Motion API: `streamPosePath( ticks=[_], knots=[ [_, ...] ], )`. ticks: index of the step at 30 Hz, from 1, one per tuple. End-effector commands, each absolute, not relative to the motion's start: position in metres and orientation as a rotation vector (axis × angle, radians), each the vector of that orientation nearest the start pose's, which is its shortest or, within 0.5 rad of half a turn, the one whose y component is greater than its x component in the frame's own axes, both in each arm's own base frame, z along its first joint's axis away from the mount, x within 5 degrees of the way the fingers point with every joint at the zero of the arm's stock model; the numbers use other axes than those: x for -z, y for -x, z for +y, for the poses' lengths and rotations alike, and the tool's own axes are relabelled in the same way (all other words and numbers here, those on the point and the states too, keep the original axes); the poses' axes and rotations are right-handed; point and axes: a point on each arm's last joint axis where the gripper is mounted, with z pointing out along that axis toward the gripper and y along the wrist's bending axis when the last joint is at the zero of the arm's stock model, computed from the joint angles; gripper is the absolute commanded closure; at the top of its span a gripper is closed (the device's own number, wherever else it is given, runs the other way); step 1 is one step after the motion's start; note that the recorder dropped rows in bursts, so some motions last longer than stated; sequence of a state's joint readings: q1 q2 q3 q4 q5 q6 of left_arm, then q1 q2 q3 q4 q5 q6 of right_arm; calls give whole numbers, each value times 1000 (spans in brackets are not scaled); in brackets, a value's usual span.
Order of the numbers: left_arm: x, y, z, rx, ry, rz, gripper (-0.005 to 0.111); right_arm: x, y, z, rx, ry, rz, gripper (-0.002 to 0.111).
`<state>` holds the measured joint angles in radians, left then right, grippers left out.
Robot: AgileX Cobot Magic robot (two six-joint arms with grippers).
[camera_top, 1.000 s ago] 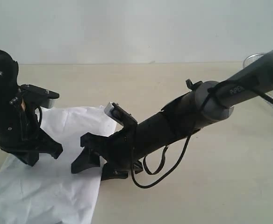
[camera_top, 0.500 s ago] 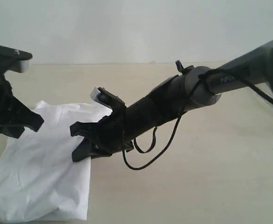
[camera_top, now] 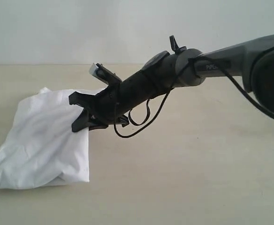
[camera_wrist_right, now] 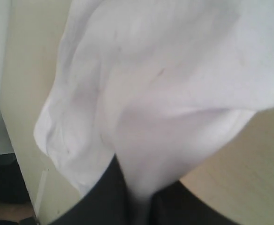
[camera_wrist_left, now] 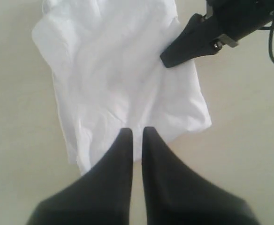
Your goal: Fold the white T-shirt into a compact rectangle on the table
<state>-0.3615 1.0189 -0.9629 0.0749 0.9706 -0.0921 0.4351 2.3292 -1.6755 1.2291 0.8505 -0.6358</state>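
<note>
Across the pale worktop [camera_top: 198, 178] the right arm [camera_top: 188, 70] slants down from the right, past the middle, with its wrist lowest. The white T-shirt [camera_top: 43, 140] lies bunched at the left of the worktop, its right edge lifted and clamped in the right fingers [camera_top: 79, 124]. The left fingers [camera_wrist_left: 123, 159] are pressed together over one edge of the shirt, holding nothing. A second ago the right fingers stood apart, and the left arm filled the left of the exterior view; it has since left that view. A loose black cable [camera_top: 137, 126] loops under the right wrist.

The white T-shirt [camera_top: 43, 140] lies rumpled on the pale table [camera_top: 198, 164], one edge lifted.
</note>
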Motion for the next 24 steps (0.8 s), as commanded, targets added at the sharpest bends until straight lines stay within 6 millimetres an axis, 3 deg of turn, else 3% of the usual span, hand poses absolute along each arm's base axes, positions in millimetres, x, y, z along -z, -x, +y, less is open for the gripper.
streamPosePath(
  ticks=[1,15,24],
  knots=[
    [-348,-168,-58,114,-343,2459,102,-141,-428,267,-1365,307,2538,108],
    [-349,-164,-56,97,-368,2471,102,-139,-456,280,-1386,273,2489,108],
    [-340,-164,-56,94,-374,2477,102,-156,-468,279,-1277,273,2454,108]
  ],
)
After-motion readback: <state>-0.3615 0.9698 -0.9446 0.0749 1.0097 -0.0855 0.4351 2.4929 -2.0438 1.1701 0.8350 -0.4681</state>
